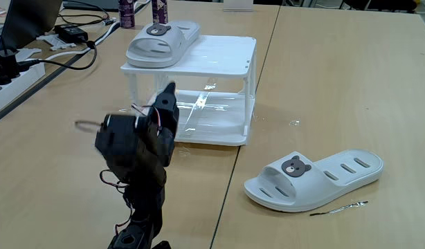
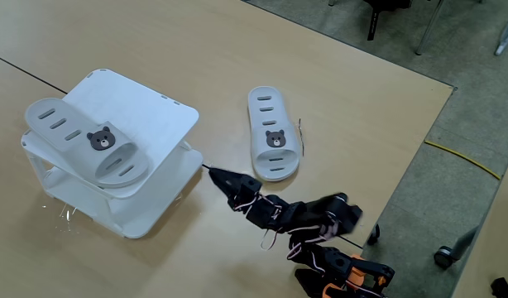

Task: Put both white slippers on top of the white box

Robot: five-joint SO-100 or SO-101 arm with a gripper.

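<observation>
One white slipper (image 1: 160, 43) (image 2: 87, 142) with a bear face lies on the flat top of the white box (image 1: 219, 57) (image 2: 146, 112), toward one side of it. A second white slipper (image 1: 313, 180) (image 2: 273, 141) lies sole-down on the wooden table, apart from the box. My black gripper (image 1: 169, 92) (image 2: 214, 174) hovers beside the box's front edge, its tip pointing at the box. The jaws look shut to a point with nothing between them. It is well away from the slipper on the table.
Cables, a power strip (image 1: 8, 72) and two bottles (image 1: 127, 11) crowd the table's back left in a fixed view. A thin metal rod (image 1: 339, 207) lies by the loose slipper. The table edge (image 2: 419, 157) drops to the floor on the right of a fixed view.
</observation>
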